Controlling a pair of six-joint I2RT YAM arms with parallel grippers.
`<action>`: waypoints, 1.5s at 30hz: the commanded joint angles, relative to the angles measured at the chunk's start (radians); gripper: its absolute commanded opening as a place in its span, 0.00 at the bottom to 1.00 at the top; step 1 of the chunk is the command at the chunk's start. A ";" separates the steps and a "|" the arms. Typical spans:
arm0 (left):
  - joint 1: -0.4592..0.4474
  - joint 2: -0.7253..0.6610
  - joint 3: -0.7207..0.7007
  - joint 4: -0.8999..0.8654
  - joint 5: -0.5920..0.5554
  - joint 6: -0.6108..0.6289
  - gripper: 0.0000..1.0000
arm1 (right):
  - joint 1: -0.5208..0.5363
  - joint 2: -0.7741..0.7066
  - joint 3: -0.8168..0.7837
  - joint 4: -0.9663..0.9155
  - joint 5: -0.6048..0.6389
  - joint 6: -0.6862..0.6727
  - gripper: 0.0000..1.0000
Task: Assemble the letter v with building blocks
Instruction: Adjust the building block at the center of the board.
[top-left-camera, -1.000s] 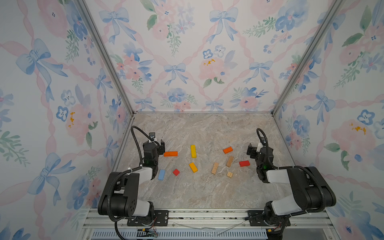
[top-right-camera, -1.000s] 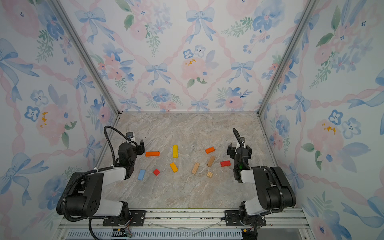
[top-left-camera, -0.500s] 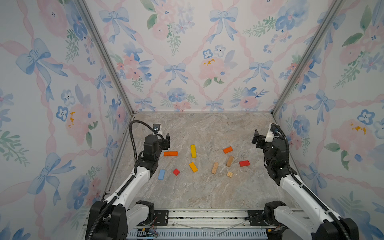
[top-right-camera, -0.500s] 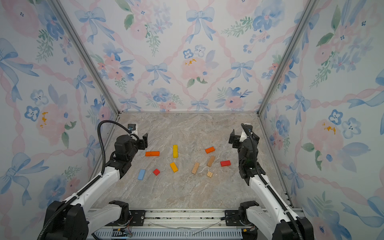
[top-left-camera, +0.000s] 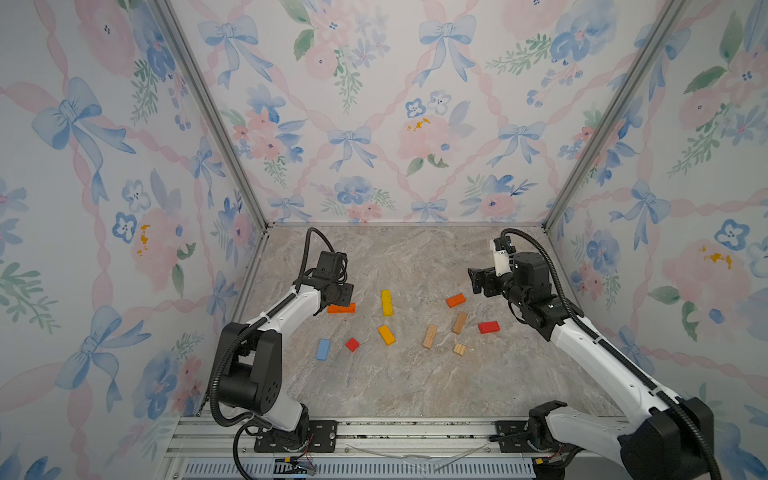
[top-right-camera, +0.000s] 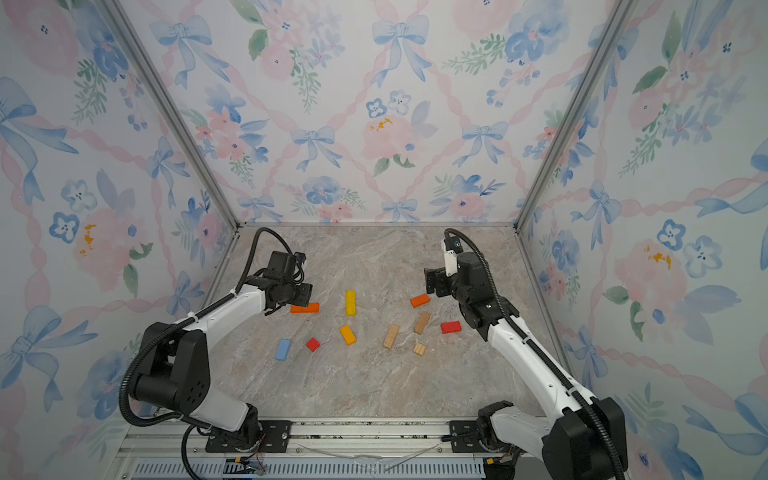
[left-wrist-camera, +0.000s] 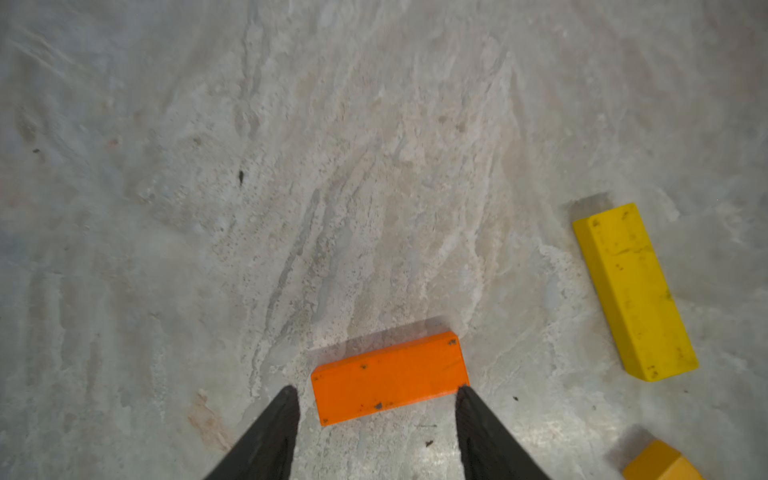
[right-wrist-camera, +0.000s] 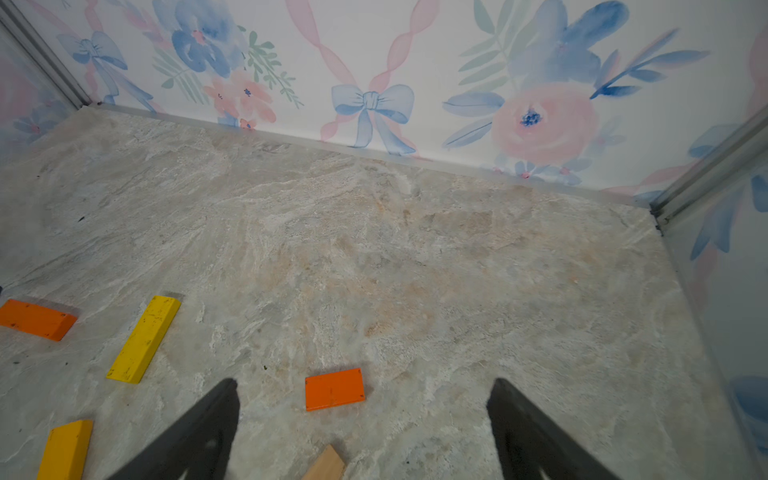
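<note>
ten bricks lie flat on the desk (top-left-camera: 415, 390), spread in a loose band across its middle, none touching another.

the left gripper (left-wrist-camera: 376, 392) is low over the long orange brick (left-wrist-camera: 390, 376), which lies crosswise. its jaws are open and hold nothing. one finger (left-wrist-camera: 270, 436) is just off one end of the brick and the other is at the opposite end's corner; i cannot tell whether that one touches.

the right gripper (right-wrist-camera: 363, 384) hangs above the desk near the right edge, jaws spread wide and empty. in its wrist view the short orange brick (right-wrist-camera: 334, 389) lies on the desk between the fingers, apart from both.

in a top view the yellow brick (top-left-camera: 387, 302) lies beside the long orange one, pointing at the back edge. the amber brick (top-left-camera: 386, 334) is nearer the front edge, with the red cube (top-left-camera: 352, 344) and blue brick (top-left-camera: 323, 349) to its left. right of centre lie the pale tan brick (top-left-camera: 429, 336), dark tan brick (top-left-camera: 459, 323) and tan cube (top-left-camera: 459, 349). the red brick (top-left-camera: 488, 327) is closest to the right edge.
</note>
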 joint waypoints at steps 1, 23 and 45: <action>-0.012 0.034 0.035 -0.122 0.023 0.027 0.63 | 0.010 0.024 0.049 -0.030 -0.078 0.012 0.95; -0.031 0.223 0.083 -0.163 -0.115 0.053 0.70 | 0.031 0.128 0.097 0.006 -0.153 0.063 0.96; -0.008 0.409 0.284 -0.161 -0.183 0.064 0.73 | 0.045 0.150 0.108 0.005 -0.151 0.103 0.96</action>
